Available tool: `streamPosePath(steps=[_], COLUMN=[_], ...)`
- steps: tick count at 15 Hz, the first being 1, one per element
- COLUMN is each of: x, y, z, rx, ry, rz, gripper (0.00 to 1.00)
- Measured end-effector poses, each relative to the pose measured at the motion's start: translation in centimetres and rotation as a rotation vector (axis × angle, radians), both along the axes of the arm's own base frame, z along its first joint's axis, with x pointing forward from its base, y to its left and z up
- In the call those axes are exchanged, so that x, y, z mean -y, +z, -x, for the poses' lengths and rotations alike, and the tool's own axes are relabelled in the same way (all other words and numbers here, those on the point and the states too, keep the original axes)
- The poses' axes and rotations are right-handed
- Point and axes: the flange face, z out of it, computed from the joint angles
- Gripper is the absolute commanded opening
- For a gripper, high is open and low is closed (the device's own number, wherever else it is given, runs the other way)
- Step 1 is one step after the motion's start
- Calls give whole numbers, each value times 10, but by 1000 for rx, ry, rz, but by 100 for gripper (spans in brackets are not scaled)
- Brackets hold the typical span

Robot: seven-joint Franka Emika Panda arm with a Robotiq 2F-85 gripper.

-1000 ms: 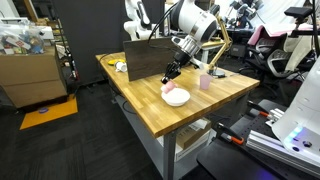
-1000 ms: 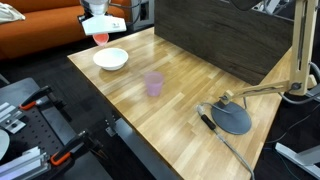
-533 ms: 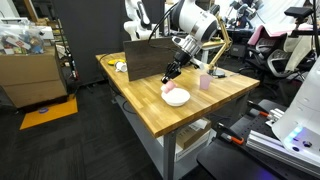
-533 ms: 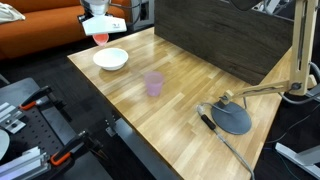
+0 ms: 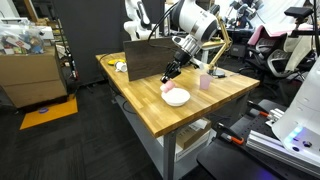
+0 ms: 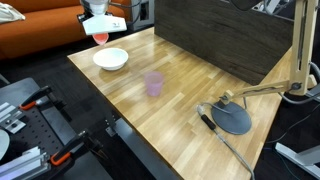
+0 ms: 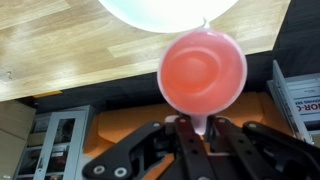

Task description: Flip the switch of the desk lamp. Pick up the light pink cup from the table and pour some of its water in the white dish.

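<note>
Holding the light pink cup [image 7: 203, 72] by the part of its rim nearest the wrist, your claw [image 7: 199, 126] has its fingers clamped together on the cup wall. The cup hangs clear of the tabletop [image 6: 180, 110]. In the wrist view its mouth faces the camera, but it is tilted, not upright. I cannot tell from these pictures how much water is in it.

The relation that matters is this: the white dish [image 7: 150, 8] lies straight beyond the cup from your claw, at the top of the wrist view. The cup's far lip just overlaps the dish's near rim. The pouring direction is therefore away from the claw, with the far lip going down.

In both exterior views the cup [image 5: 167, 87] [image 6: 102, 36] sits above the edge of the dish [image 5: 177, 98] [image 6: 111, 60] rather than over its middle. To my eye that is the risk, because more tilt from here could drop water on the rim or the wood. Carrying the cup further over the dish first looks safer.

The taller tumbler [image 6: 153, 83] stands to the right of the dish, well apart. The desk lamp [image 6: 233, 117] is further right again, and neither is in your way.
</note>
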Motion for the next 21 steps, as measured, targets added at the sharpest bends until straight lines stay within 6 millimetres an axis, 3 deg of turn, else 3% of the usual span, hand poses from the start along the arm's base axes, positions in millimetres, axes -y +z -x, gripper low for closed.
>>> streamPosePath(steps=[21], x=[14], y=[0], z=[-1], rx=[18], ry=[-10], rz=[-84], gripper=[4])
